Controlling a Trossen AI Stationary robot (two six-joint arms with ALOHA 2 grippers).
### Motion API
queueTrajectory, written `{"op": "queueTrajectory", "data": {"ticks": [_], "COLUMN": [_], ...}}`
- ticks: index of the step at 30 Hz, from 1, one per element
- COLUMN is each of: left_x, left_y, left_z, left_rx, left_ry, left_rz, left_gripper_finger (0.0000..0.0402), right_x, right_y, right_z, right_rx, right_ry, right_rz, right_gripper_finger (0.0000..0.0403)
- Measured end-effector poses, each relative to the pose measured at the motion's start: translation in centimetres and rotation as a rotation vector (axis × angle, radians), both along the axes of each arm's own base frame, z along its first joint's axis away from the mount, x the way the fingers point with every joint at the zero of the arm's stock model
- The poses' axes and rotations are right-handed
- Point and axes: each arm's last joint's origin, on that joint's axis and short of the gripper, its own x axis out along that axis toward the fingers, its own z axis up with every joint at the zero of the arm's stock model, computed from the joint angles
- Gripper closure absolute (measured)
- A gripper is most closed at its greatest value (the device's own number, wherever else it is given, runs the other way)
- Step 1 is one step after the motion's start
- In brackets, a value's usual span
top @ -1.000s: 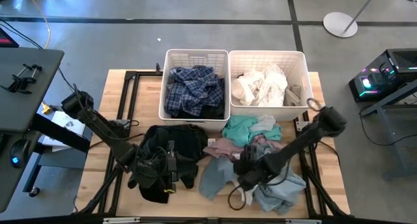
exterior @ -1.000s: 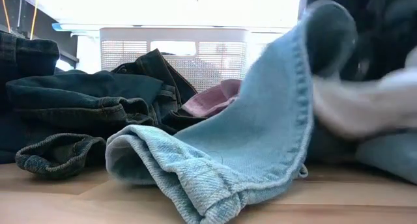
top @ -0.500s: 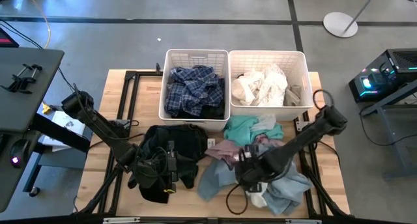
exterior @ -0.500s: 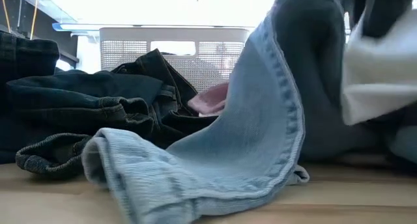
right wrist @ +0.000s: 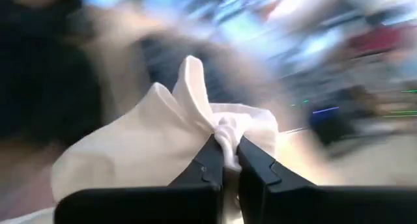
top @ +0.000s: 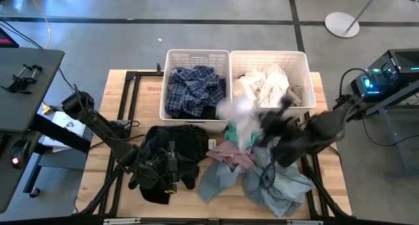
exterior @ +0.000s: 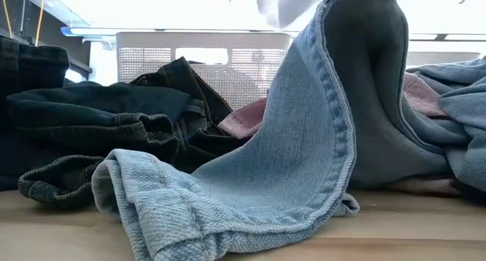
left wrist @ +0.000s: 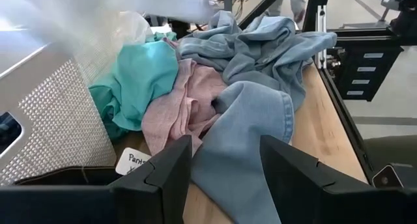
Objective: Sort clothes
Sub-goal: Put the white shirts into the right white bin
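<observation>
- Our right hand (right wrist: 225, 160) is pinched tight on a white garment (right wrist: 163, 149), raised above the table (top: 101, 165) just in front of the two white baskets (top: 196, 57).
- Our left hand (left wrist: 225, 175) sits low over the black clothes (top: 173, 150) with its fingers apart, holding nothing.
- Pale blue denim (top: 278, 182), a pink piece (top: 226, 153) and a teal piece (left wrist: 140, 77) lie heaped on the table.
- Navy plaid (top: 193, 87) fills the left basket; white clothes (top: 265, 84) fill the right.
</observation>
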Motion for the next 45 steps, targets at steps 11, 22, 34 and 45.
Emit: {"op": "queueTrajectory", "data": {"ticks": [11,22,34,45], "left_x": [0.0,0.0,-0.2,-0.6], "left_y": [0.0,0.0,0.2,0.5], "left_z": [0.0,-0.1,-0.3,-1.2], "left_rx": [0.000,0.008,0.010,-0.056], "left_ry": [0.000,0.009,0.022,0.078], "left_rz": [0.000,0.000,0.031,0.093], "left_gripper_finger": [0.0229,0.0229,0.0229,0.0229], "right_x": [-5.7,-5.9,-4.3,-4.1], "right_y": [-9.3,-16.0,-24.1,-21.7], "right_z": [3.1,-8.8,-8.3,-3.8], "right_rx": [-0.080,0.060,0.257,0.640], "right_ry": [-0.112,0.270,0.113,-0.012], "right_rz": [-0.340,-0.575,-0.639,-0.223], "right_gripper_finger": [0.0397,0.0377,0.0266,0.0208]}}
